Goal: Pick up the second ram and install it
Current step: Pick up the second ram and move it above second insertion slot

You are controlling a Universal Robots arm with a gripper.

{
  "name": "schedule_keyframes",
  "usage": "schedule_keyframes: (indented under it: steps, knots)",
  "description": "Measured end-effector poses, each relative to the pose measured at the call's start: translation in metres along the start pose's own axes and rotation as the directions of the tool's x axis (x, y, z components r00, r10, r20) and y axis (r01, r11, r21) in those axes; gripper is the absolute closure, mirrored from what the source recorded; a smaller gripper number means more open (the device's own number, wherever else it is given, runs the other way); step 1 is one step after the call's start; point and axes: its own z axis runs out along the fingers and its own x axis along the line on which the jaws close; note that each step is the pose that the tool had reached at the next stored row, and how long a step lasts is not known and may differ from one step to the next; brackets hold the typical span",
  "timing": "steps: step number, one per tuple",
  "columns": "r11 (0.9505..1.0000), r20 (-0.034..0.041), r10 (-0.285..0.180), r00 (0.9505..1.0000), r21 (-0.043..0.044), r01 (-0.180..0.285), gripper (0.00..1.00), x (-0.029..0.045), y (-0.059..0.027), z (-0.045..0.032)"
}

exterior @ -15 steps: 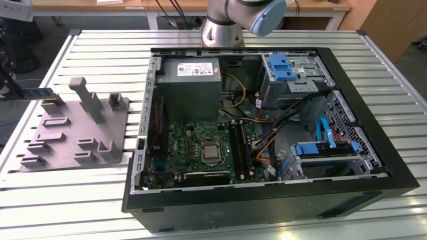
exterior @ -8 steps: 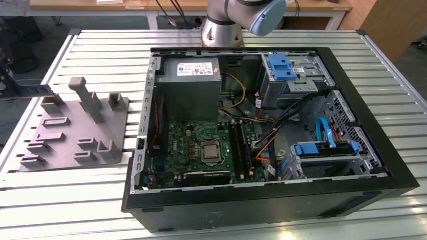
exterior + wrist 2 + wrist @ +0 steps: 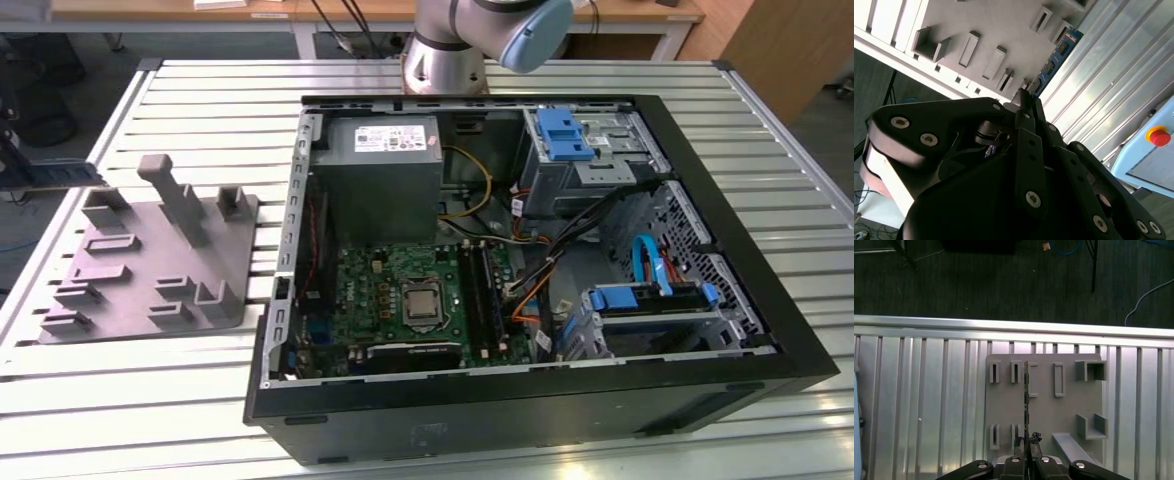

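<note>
The gripper (image 3: 1027,440) has its jaws closed narrow on one end of the second ram (image 3: 1026,400), which sticks out from the fingertips, a thin dark line edge-on in the first wrist view and blue-green in the second wrist view. Beyond it lies the grey fixture tray (image 3: 1064,410) with its slots, on the slatted metal table (image 3: 929,390). The open computer case (image 3: 787,340) stands at the exterior view's right of the tray, motherboard (image 3: 380,290) facing up
</note>
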Motion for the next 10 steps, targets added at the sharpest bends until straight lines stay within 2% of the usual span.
schedule_keyframes:
  steps: [10]
  knots:
    - [1.0,0.0,0.0,1.0,-0.0001,0.0,0.86,-0.0003,0.0002,-0.0102]
